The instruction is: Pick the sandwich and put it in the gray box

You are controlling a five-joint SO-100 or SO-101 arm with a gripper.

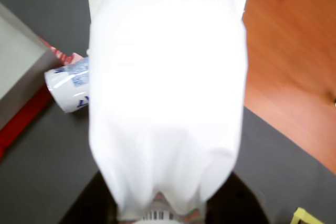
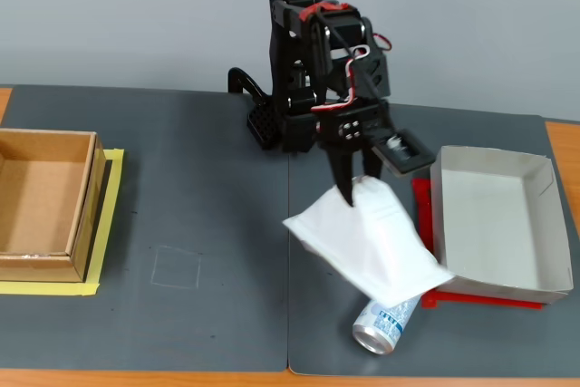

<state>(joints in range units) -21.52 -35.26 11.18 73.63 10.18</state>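
Note:
The sandwich is a flat white plastic package hanging tilted above the dark mat, held by its upper end in my gripper, which is shut on it. In the wrist view the sandwich fills the middle of the picture as a blurred white shape with a barcode label at the bottom edge, hiding my fingers. The gray box is a shallow pale tray to the right of the package in the fixed view; its corner shows at the left edge of the wrist view.
A white-and-blue drink can lies on the mat under the package's lower end, also seen as the can in the wrist view. A red base sits under the gray box. A brown cardboard box stands at far left.

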